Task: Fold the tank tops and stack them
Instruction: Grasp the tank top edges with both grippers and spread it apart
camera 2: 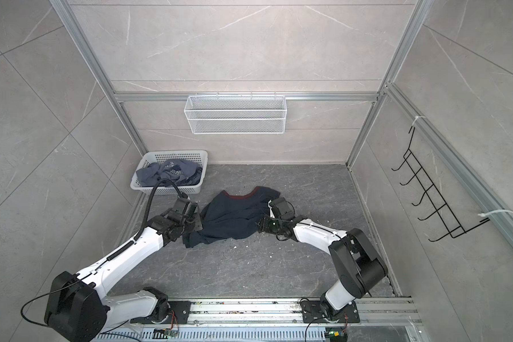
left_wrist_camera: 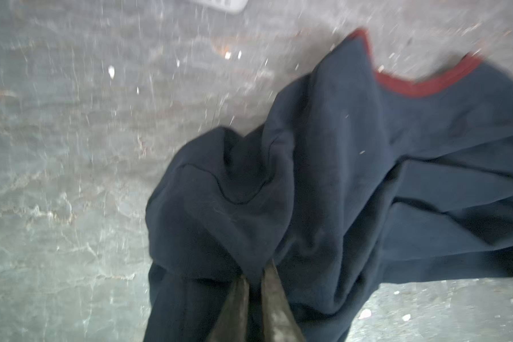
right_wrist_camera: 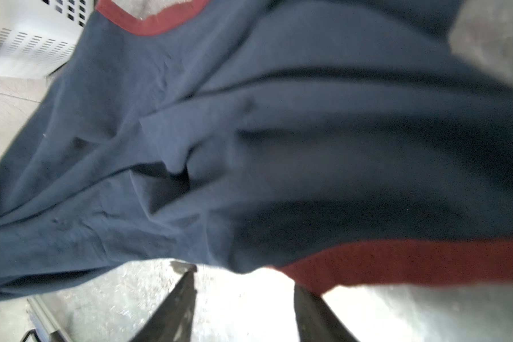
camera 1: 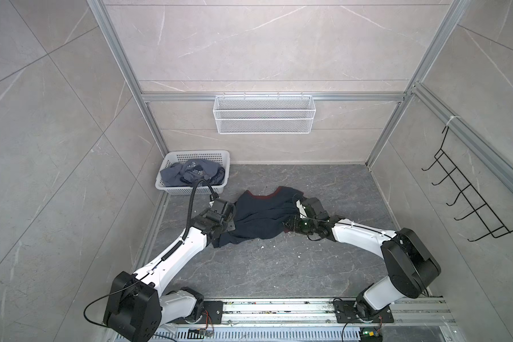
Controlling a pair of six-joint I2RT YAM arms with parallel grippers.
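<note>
Navy top, left gripper pinching it, right gripper parted (nothing held), grey top in basket.

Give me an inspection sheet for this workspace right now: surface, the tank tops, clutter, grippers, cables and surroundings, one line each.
Surface: dark stone-look table, scattered white specks.
Job's things: navy tank top crumpled mid-table, unfolded; blue-grey tank top heaped in white basket.
Clutter: nothing seen beyond the specks.
Grippers: left gripper pinching navy cloth; right gripper open at the red-trimmed edge.
Cables: black conduit arches over the basket's front.
Surroundings: mesh wall basket, black hook rack.
</note>
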